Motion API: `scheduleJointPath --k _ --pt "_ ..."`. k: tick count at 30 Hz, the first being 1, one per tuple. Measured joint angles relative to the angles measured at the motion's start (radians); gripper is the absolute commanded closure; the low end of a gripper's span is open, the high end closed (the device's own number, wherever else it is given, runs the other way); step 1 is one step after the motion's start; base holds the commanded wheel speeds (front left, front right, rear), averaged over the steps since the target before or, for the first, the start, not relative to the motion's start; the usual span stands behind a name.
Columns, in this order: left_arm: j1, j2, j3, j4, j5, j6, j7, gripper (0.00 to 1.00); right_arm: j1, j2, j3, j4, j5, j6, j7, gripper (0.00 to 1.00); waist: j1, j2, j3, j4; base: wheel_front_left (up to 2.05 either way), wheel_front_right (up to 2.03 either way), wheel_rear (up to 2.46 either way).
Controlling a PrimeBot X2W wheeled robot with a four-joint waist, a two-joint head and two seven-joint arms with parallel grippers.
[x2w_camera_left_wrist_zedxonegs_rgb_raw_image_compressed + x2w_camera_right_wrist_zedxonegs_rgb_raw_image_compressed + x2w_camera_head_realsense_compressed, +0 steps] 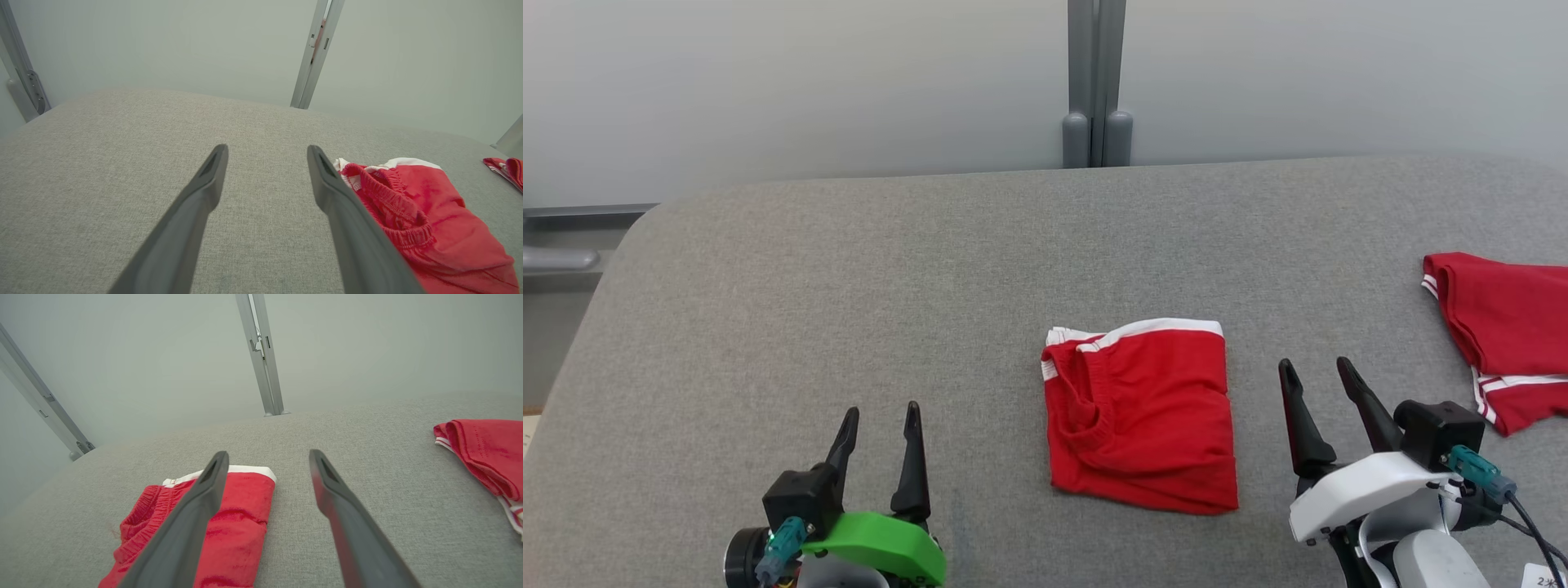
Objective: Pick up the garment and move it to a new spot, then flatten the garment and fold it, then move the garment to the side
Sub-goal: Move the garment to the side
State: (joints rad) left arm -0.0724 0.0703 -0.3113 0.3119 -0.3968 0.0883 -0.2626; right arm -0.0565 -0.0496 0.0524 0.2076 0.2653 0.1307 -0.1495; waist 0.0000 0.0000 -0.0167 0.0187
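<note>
The garment point(1141, 414) is a pair of red shorts with white trim, folded into a compact square on the grey surface, near its front middle. It also lies right of the fingers in the left wrist view point(421, 220) and partly behind the left finger in the right wrist view point(237, 522). My left gripper point(880, 425) stands open to its left, apart from it, with nothing between its fingers. To the garment's right my right gripper point(1316, 374) is open and holds nothing, a short gap away from the cloth.
A second red garment with white stripes point(1503, 335) lies at the right edge of the grey padded surface point(849, 286). A grey post point(1096, 82) stands behind the surface against a pale wall. The surface's left corner is rounded.
</note>
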Motion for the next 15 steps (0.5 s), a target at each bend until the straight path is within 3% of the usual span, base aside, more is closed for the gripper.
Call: scheduleJointPath --k 7,15 --pt "-0.004 0.002 0.006 -0.016 0.000 0.000 0.000 0.00 -0.024 0.000 -0.034 0.008 -0.014 0.000 0.097 0.00 0.0000 0.0000 0.016 0.007 0.00 0.00 0.00" --pt "-0.024 0.007 0.016 -0.054 0.002 0.009 0.000 0.00 -0.094 0.000 -0.032 0.026 -0.040 0.000 0.297 0.00 0.0000 0.0000 0.070 0.026 0.00 0.00 0.00"
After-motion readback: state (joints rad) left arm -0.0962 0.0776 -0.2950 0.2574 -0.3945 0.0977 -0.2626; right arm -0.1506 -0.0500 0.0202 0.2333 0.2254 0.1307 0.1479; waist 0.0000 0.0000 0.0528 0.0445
